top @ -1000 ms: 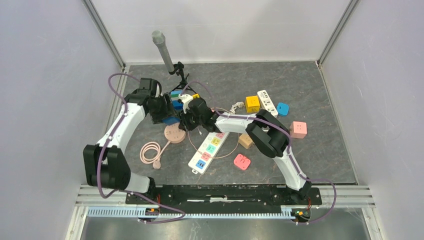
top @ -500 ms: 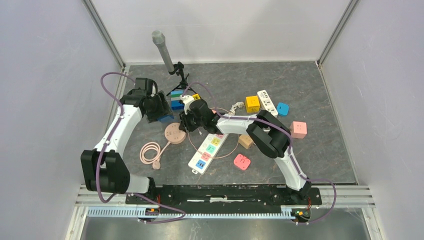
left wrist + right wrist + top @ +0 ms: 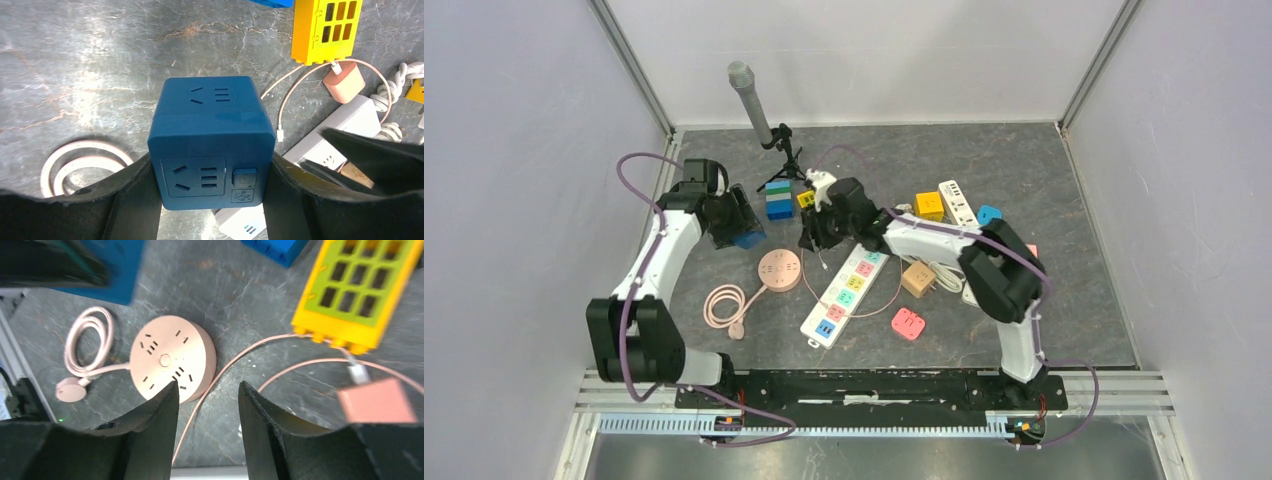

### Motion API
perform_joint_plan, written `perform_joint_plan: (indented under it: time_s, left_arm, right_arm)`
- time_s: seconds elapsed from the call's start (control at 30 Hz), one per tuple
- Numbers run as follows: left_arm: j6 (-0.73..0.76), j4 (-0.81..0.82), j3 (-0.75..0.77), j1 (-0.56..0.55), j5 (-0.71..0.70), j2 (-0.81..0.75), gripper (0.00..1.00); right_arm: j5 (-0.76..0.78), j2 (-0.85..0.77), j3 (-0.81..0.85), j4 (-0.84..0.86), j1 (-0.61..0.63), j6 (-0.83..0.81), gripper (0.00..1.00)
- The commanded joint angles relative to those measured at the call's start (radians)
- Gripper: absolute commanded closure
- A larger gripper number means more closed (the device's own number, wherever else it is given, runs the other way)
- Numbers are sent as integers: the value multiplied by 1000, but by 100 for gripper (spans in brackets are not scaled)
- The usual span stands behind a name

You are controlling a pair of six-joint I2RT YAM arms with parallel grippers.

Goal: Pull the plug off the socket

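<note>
The counter (image 3: 1074,180) was dark gray with pale streaks. Plain walls (image 3: 864,50) stood at nine, twelve and three o'clock.

Bright, even light, soft shadows; right wrist view blurred, blue socket cube (image 3: 211,140) sharp.

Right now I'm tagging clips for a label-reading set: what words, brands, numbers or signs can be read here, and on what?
No words, brands or numbers can be read in any view.
Blue cube: two small symbols on the buttons beside its socket holes, too small to read.
White piece under the cube: a small blue mark, too blurred to read.
</note>
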Motion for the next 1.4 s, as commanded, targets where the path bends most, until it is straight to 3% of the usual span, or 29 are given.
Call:
perform_joint_plan:
  time_s: [0.0, 0.17, 0.5, 0.6, 0.7, 0.73, 0.77, 1.1, 1.37]
  left_arm:
    - [-22, 102, 25, 14, 143, 88, 86]
    - [-52, 204, 54, 46, 229, 187, 67]
    - [-7, 233, 62, 109, 276, 360, 54]
    - [-3, 224, 45, 134, 281, 370, 37]
    - [-4, 195, 34, 136, 194, 339, 22]
    - [-1, 179, 37, 136, 165, 331, 4]
    - [2, 167, 40, 136, 149, 323, 0]
    - [12, 58, 68, 136, -31, 198, 0]
    - [41, -44, 117, 120, -13, 8, 0]
  right_arm:
    - [-1, -214, -78, 44, -24, 10, 47]
    - [35, -373, -225, 22, -30, 9, 44]
    - [105, -607, -450, -14, -41, 60, 42]
    - [111, -647, -482, -12, -41, 78, 42]
    - [142, -677, -488, -53, -41, 70, 42]
    - [154, -687, -487, -68, -41, 67, 42]
    - [165, -696, -487, -82, -41, 63, 42]
    - [380, -821, -499, -194, -42, 61, 39]
    - [710, -981, -477, -377, -46, 46, 34]
